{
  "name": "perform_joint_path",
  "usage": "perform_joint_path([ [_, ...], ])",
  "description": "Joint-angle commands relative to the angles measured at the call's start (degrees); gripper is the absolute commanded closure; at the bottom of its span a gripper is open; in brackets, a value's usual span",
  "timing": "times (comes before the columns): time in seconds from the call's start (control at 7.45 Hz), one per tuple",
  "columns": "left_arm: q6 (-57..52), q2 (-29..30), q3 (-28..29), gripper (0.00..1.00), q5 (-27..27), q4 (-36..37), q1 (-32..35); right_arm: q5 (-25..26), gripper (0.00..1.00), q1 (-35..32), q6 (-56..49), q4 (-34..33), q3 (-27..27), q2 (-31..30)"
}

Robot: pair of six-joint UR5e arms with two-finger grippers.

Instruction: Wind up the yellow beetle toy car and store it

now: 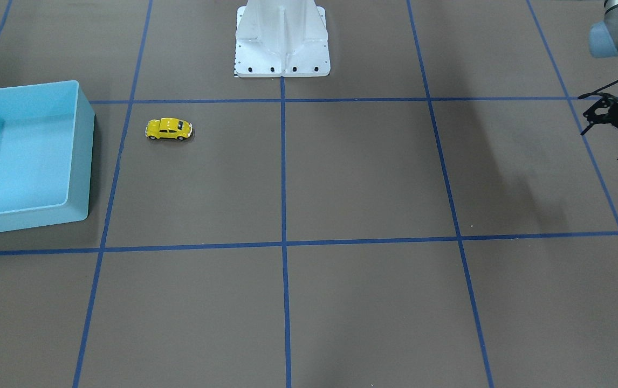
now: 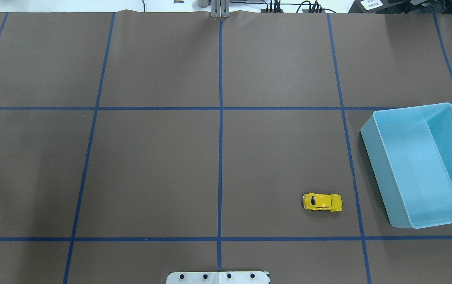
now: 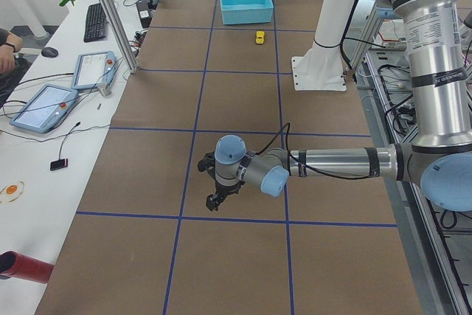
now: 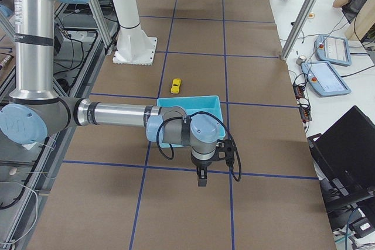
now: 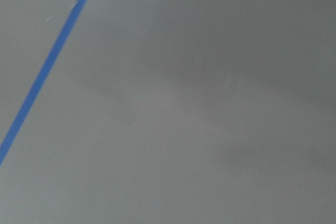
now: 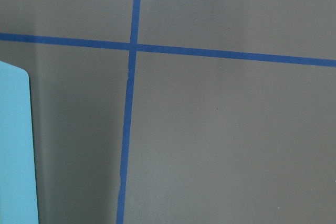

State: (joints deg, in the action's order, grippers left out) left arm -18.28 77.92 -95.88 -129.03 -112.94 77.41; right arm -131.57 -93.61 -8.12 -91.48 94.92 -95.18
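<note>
Can see left gripper (image 1: 603, 145), cropped at table's (image 1: 341, 178) left end, spread and empty, car (image 1: 169, 129) far off; right gripper (image 4: 202, 178) also open and empty.

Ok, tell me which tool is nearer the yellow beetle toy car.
Right. The right tool hangs just past the light blue bin beside the car; the left tool is far off at the opposite end.

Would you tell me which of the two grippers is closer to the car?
The right gripper, beside the bin that sits next to the car; the left gripper hangs at the table's opposite end.
</note>
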Motion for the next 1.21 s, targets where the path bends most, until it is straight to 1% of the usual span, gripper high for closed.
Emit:
perform_joint_path([
  [0.0, 0.1, 0.6, 0.1, 0.00, -0.3, 10.0, 10.2, -0.1, 0.01, 0.0, 0.0, 2.6, 0.1, 0.0],
  [0.13, 1.0, 0.6, 0.1, 0.00, -1.1, 11.0, 12.0, -0.1, 0.01, 0.0, 0.0, 3.4, 0.0, 0.0],
  [0.27, 4.7, 0.5, 1.2, 0.00, -6.2, 11.2, 13.3, -0.1, 0.01, 0.2, 0.0, 3.5, 0.1, 0.1],
  [0.4, 13.0, 0.5, 2.3, 0.00, -11.4, 11.1, 13.6, -0.1, 0.01, 0.8, -0.1, 3.3, 0.1, 1.4],
  [0.54, 18.8, 0.5, 3.0, 0.00, -14.4, 10.2, 13.6, 0.8, 0.01, 3.3, 1.0, 3.2, 2.2, 2.2],
  [0.67, 19.2, 0.6, 2.9, 0.00, -14.6, 9.7, 13.6, 0.5, 0.01, 4.5, 0.7, 3.2, 3.4, 2.5],
  [0.81, 19.3, 0.3, 3.0, 0.00, -14.6, 9.6, 13.6, 0.9, 0.01, 5.8, 0.7, 2.8, 5.0, 5.1],
  [1.07, 19.1, 0.1, 2.9, 0.00, -14.5, 9.6, 13.6, 0.4, 0.01, 6.3, 0.0, 3.2, 4.9, 5.9],
])
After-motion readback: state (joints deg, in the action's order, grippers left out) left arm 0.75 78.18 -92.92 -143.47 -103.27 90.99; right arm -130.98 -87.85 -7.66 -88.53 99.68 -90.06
